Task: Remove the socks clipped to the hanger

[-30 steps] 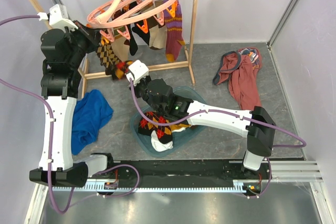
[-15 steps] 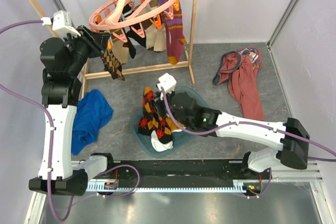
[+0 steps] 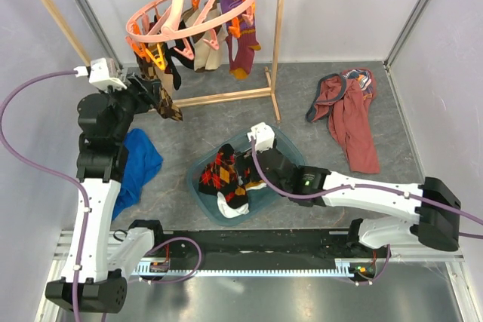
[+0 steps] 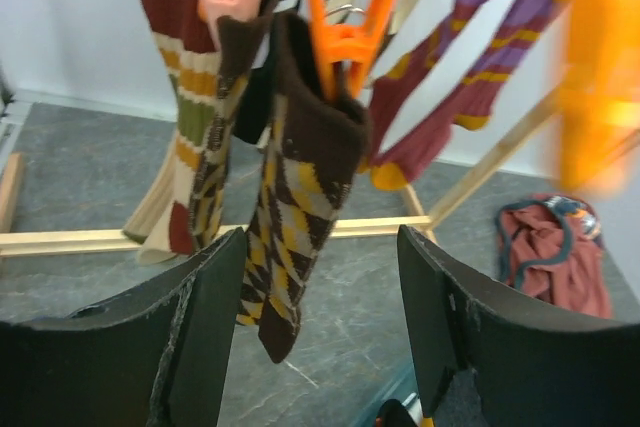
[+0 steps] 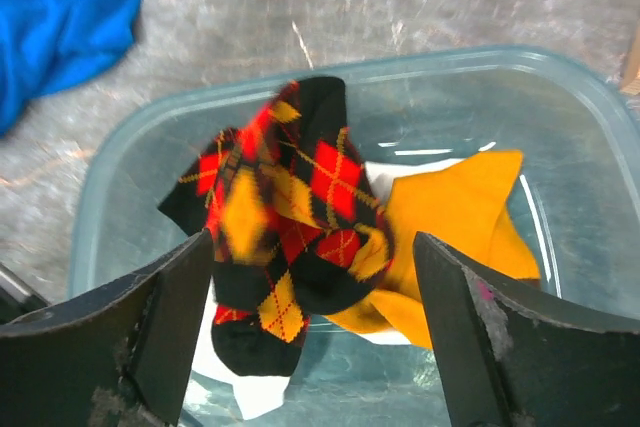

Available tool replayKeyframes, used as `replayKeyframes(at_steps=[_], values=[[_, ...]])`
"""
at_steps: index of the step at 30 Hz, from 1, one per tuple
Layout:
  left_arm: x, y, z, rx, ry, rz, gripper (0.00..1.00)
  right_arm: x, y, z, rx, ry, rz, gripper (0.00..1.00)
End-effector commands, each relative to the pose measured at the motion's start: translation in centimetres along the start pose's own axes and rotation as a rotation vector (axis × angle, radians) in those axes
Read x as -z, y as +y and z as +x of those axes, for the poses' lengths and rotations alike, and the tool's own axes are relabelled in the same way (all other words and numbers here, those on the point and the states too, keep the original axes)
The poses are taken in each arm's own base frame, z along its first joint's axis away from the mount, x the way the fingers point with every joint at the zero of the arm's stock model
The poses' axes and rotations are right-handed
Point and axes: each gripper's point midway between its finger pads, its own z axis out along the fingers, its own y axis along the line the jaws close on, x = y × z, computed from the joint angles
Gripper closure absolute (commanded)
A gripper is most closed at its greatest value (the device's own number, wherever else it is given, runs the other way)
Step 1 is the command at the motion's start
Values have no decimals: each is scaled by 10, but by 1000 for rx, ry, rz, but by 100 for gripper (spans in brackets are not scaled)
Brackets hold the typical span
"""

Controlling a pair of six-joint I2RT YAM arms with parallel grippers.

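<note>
While left fingers [image 4: 213, 339] and right fingers [image 5: 158, 332] stand released, the brown argyle sock [image 4: 292, 215] hangs under the hanger [image 3: 173, 1]; long axis vertical, toe down.

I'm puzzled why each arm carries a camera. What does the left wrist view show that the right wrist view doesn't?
Only the left wrist view: a brown diamond-pattern sock hanging from an orange clip, purple striped socks, a wooden rack, a maroon garment on the floor.
Only the right wrist view: most of a clear bin holding a black-red-yellow sock and a yellow sock, and a blue cloth.
Both: grey floor, the bin's edge and an open gripper at the bottom, the left gripper or the right gripper.
</note>
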Motion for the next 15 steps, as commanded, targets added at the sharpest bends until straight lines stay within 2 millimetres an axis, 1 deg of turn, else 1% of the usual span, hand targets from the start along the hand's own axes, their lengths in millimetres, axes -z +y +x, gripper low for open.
replayKeyframes(at_steps=[1, 3, 4, 5, 6, 7, 9, 10, 12, 13, 15], values=[[-20, 17, -15, -75, -73, -75, 31, 20, -2, -38, -91, -77, 15, 11], [-26, 18, -16, -86, -72, -77, 32, 26, 0, -44, -104, -88, -8, 10], [-30, 17, -18, -89, -70, -73, 37, 28, 1, -46, -112, -93, -17, 10], [-35, 18, -13, -93, -53, -67, 40, 30, 2, -49, -115, -102, -25, 10], [-37, 12, -11, -98, -41, -34, 44, 33, 2, -52, -122, -112, -31, 10], [-37, 9, -10, -99, -38, -17, 59, 34, 2, -53, -120, -115, -34, 10], [-36, 2, -8, -90, -27, 26, 73, 36, 0, -55, -114, -125, -31, 10], [-36, -1, -8, -86, -27, 37, 85, 36, -1, -55, -114, -129, -26, 10], [-33, -9, -7, -69, -18, 80, 95, 37, -1, -57, -110, -136, -29, 10], [-31, -13, -7, -62, -14, 96, 98, 36, -1, -58, -116, -146, -32, 11], [-25, -22, -6, -38, -5, 141, 98, 37, 0, -62, -125, -160, -38, 11]])
